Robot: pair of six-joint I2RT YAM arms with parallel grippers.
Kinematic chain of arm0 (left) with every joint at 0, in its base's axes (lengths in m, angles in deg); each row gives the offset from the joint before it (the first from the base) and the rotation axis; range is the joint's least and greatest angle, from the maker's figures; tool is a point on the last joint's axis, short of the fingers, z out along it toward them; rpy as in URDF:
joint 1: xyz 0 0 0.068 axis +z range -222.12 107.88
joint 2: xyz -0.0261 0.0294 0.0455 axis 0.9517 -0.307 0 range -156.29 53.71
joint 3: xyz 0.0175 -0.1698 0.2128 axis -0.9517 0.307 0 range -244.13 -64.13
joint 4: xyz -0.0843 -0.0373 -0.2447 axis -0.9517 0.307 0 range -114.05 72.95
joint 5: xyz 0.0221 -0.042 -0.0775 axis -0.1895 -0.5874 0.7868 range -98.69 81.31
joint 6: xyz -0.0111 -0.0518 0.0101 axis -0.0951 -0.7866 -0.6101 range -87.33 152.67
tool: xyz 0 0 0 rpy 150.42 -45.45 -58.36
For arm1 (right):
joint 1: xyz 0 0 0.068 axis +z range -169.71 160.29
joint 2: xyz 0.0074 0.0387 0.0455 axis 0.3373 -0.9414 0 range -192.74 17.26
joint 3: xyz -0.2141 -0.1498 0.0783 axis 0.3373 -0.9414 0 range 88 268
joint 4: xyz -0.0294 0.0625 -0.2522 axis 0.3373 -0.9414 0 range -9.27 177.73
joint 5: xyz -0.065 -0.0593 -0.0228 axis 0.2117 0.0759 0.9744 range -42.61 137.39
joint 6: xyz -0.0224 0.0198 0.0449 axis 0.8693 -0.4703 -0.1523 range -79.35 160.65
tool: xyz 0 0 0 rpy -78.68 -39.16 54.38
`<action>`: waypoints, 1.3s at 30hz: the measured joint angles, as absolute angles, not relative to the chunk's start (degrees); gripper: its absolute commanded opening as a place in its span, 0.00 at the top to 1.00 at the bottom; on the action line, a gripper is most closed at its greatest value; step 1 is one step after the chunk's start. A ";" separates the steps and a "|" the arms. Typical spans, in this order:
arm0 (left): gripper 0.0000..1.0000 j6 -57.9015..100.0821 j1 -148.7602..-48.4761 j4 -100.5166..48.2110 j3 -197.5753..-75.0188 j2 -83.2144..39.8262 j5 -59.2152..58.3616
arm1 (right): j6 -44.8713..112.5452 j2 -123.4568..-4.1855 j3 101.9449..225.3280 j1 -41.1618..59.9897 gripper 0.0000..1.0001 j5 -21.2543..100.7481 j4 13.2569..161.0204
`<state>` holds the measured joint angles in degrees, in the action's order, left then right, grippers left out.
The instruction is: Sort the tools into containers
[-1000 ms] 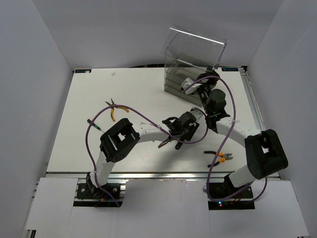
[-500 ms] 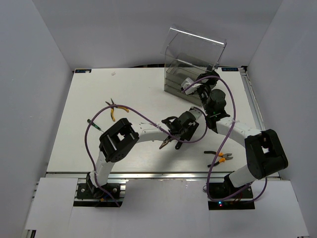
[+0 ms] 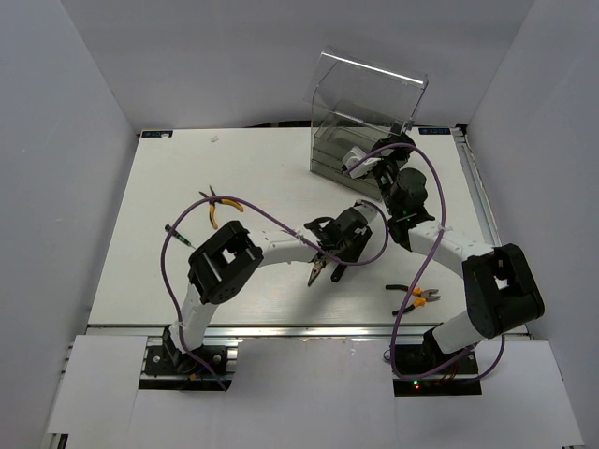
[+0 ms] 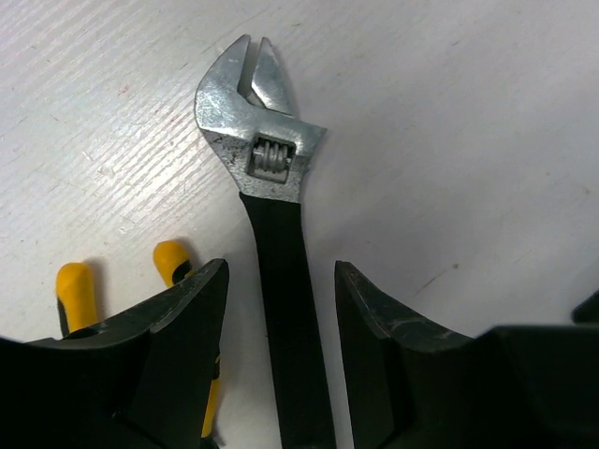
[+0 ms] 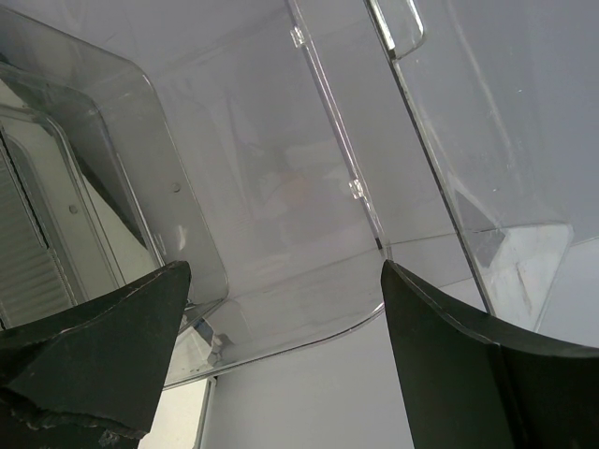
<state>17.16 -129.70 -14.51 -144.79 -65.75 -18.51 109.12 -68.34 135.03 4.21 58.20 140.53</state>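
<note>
The silver-black adjustable wrench (image 4: 262, 150) lies on the white table, its black handle between the fingers of my left gripper (image 4: 281, 271) with a gap on each side. In the top view the left gripper (image 3: 328, 260) is at the table's middle, with the wrench (image 3: 315, 274) pointing toward the near edge. My right gripper (image 3: 357, 160) is open at the front of the smoky transparent drawer cabinet (image 3: 329, 157). Its fingers frame clear plastic walls (image 5: 281, 187). Yellow-handled pliers (image 3: 215, 208), a thin screwdriver (image 3: 178, 234) and orange-black cutters (image 3: 416, 295) lie on the table.
Two yellow handle tips (image 4: 75, 285) of a tool lie just left of the left finger. A clear cover (image 3: 370, 89) stands tilted above the cabinet. Purple cables loop over both arms. White walls close in the table on three sides.
The left gripper has turned, and the tool beside the wrench now points more toward the near edge instead of to the left. The right arm has not moved.
</note>
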 measured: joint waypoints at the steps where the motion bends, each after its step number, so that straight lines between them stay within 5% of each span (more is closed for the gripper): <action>1: 0.40 17.16 -129.61 -13.85 -145.25 -66.07 -18.51 | 109.12 -68.34 135.03 4.21 0.11 58.20 140.53; 12: 0.52 19.04 -129.85 -10.75 -147.63 -67.60 -19.30 | 109.12 -68.34 135.03 4.21 0.11 58.20 140.53; 17: 0.72 19.70 -130.42 -9.55 -148.42 -67.98 -18.99 | 109.10 -68.34 135.03 4.21 0.11 58.20 140.53; 22: 0.73 20.22 -130.47 -9.53 -148.14 -67.98 -18.36 | 108.94 -68.34 135.01 4.21 0.11 58.20 140.53; 25: 1.00 20.62 -130.47 -9.53 -148.00 -67.98 -18.21 | 108.88 -68.34 135.01 4.21 0.11 58.20 140.53; 39: 1.00 17.16 -130.79 -6.79 -143.79 -63.56 -18.58 | 108.64 -68.34 134.98 4.30 0.11 58.20 140.53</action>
